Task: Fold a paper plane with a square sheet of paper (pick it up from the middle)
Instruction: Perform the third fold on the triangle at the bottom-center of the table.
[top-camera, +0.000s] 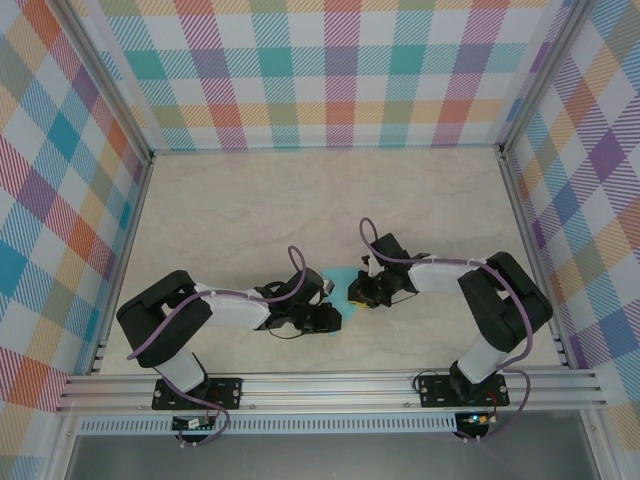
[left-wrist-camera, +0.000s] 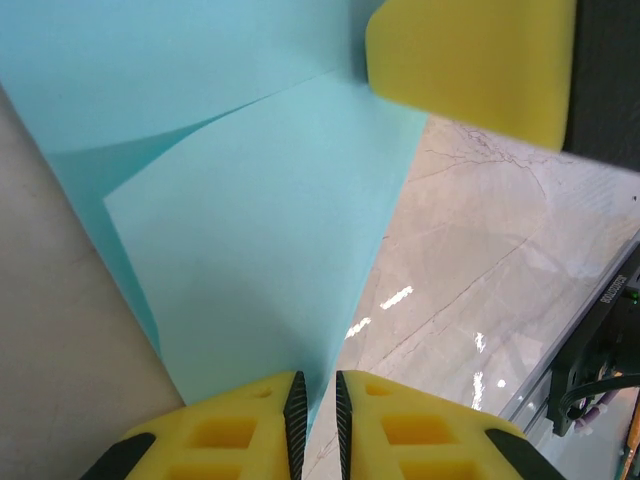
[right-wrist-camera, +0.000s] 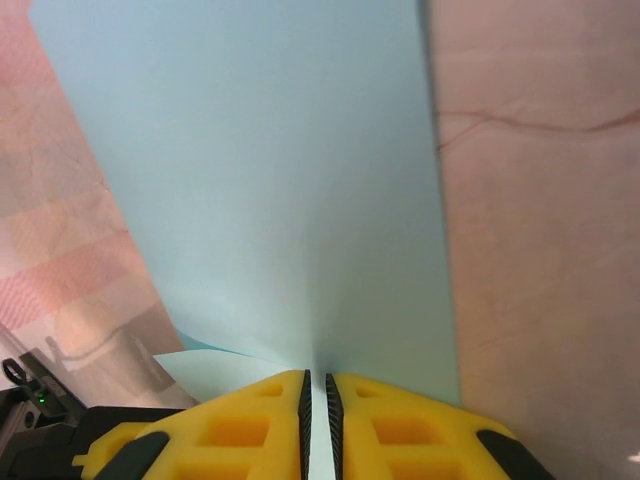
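The square sheet of paper (top-camera: 340, 279) is turquoise and lies between the two grippers on the table, towards the near edge. In the left wrist view the paper (left-wrist-camera: 260, 230) shows a folded flap lying over a second layer. Its lower edge runs down between the jaws of my left gripper (left-wrist-camera: 320, 400), which stand nearly together on it. My right gripper (right-wrist-camera: 316, 393) is still slightly open at the paper (right-wrist-camera: 290, 200). In the top view my left gripper (top-camera: 336, 305) and right gripper (top-camera: 358, 292) almost meet. One yellow finger (left-wrist-camera: 470, 70) of the right gripper shows beyond the sheet.
The marble table (top-camera: 300, 200) is bare around the arms. Checked walls (top-camera: 340, 70) close in the back and both sides. An aluminium rail (top-camera: 330, 385) with the arm bases runs along the near edge, and the rail (left-wrist-camera: 590, 340) is close on the left gripper's right.
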